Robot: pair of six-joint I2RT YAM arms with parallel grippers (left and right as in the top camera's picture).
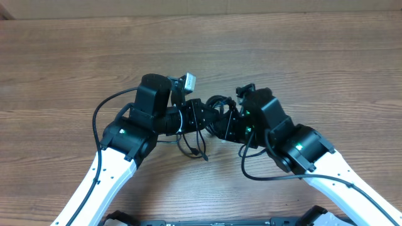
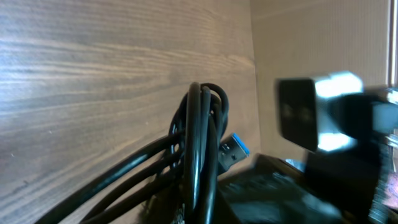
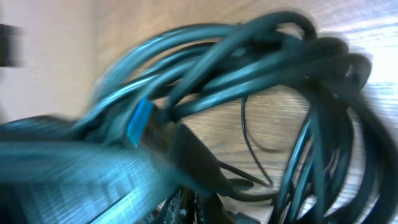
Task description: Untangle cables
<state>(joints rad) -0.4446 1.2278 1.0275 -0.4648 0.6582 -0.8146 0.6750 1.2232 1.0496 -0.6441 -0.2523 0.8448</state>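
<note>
The cables (image 1: 217,105) form a small black knot at the middle of the table, held up between my two arms. My left gripper (image 1: 206,117) is shut on the knot from the left. My right gripper (image 1: 230,124) is shut on it from the right, close to the other. Two loose cord ends (image 1: 196,148) hang toward the front. In the left wrist view the looped cables (image 2: 200,137) run down into the jaws, and a blue-tipped plug (image 2: 236,148) sticks out beside them. The right wrist view is filled with the cables (image 3: 261,68) and the same blue plug (image 3: 140,118).
The wooden table (image 1: 301,56) stretches out on all sides, with a pale wall (image 1: 188,7) along its far edge. Thicker black arm cables (image 1: 264,177) loop out beside the left arm (image 1: 99,116) and the right arm. The right arm's camera block (image 2: 317,115) sits close to the left gripper.
</note>
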